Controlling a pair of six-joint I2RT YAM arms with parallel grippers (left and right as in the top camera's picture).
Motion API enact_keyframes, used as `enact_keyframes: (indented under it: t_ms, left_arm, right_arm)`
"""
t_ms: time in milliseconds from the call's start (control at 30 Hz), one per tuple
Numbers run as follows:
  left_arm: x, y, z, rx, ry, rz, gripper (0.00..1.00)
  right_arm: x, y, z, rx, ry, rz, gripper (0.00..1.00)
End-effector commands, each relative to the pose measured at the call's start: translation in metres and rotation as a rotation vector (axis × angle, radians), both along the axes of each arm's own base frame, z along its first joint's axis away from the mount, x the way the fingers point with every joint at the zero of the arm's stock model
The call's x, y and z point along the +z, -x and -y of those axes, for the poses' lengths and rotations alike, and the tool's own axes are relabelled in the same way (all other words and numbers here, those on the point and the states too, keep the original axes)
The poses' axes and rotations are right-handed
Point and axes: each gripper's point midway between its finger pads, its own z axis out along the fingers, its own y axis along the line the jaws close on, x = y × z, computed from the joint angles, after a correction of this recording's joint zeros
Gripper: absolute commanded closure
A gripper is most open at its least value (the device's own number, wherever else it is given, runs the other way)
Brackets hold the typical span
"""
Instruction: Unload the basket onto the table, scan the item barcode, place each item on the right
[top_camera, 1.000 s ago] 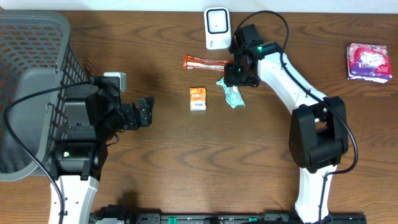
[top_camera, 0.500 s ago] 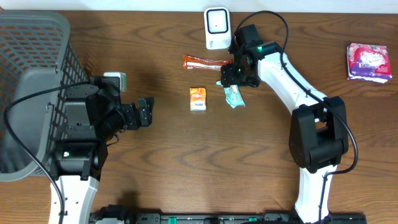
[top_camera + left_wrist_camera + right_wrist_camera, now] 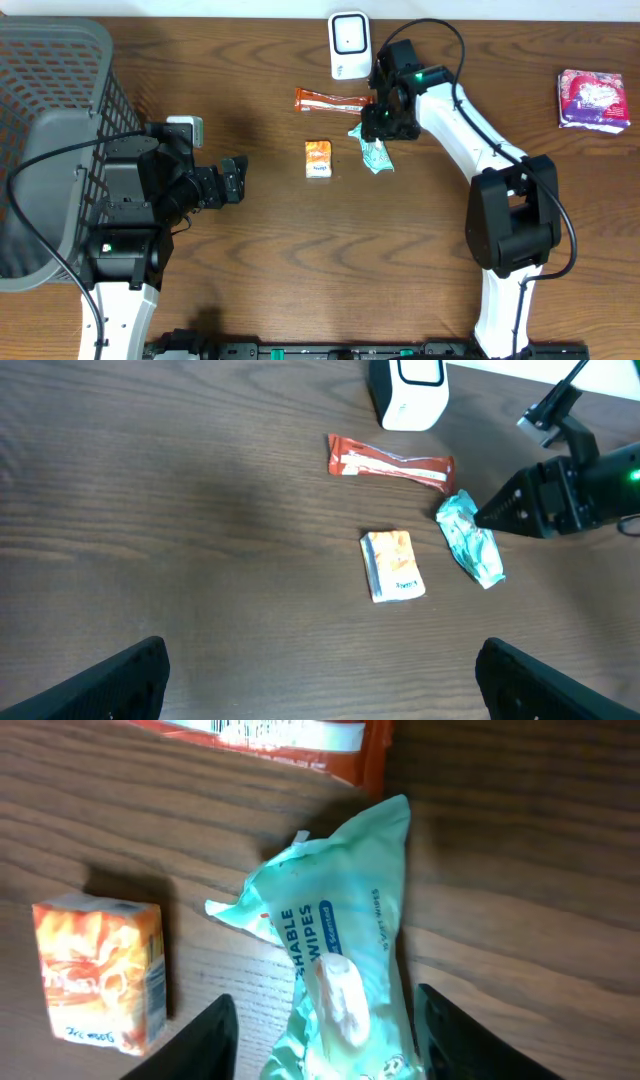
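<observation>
A mint-green wipes pack (image 3: 375,155) lies flat on the wooden table, below the white barcode scanner (image 3: 348,45). My right gripper (image 3: 378,122) hangs over the pack's upper end. In the right wrist view its dark fingers (image 3: 205,1040) straddle the wipes pack (image 3: 345,950). The jaws stand open, with a strip of table showing on the left side. My left gripper (image 3: 322,685) is open and empty far to the left, its fingertips low in the left wrist view. From there the wipes pack (image 3: 470,540) shows beside the right gripper (image 3: 490,515).
An orange-red snack wrapper (image 3: 330,100) lies just above the pack, and a small orange box (image 3: 318,160) lies to its left. A grey mesh basket (image 3: 50,100) fills the far left. A pink packet (image 3: 593,100) sits at the far right.
The right gripper has stayed over the wipes pack with only a slight shift, and the pack's upper corner has stirred a little. The left arm has not moved.
</observation>
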Motion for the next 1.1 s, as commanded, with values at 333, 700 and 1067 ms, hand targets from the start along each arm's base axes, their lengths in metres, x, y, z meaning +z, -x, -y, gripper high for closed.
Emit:
enact_keyframes:
  t_ms: [333, 700, 1067]
  left_arm:
    - [-0.003, 0.0, 0.0, -0.009, -0.006, -0.003, 0.03]
    - [-0.003, 0.0, 0.0, -0.009, -0.006, -0.003, 0.03]
    - [-0.003, 0.0, 0.0, -0.009, -0.006, -0.003, 0.03]
  right_arm:
    - [0.014, -0.01, 0.01, 0.021, 0.014, 0.04, 0.41]
    - [-0.014, -0.001, 0.026, -0.041, 0.126, 0.023, 0.55]
    - [-0.053, 0.023, 0.0, 0.011, 0.004, -0.017, 0.55]
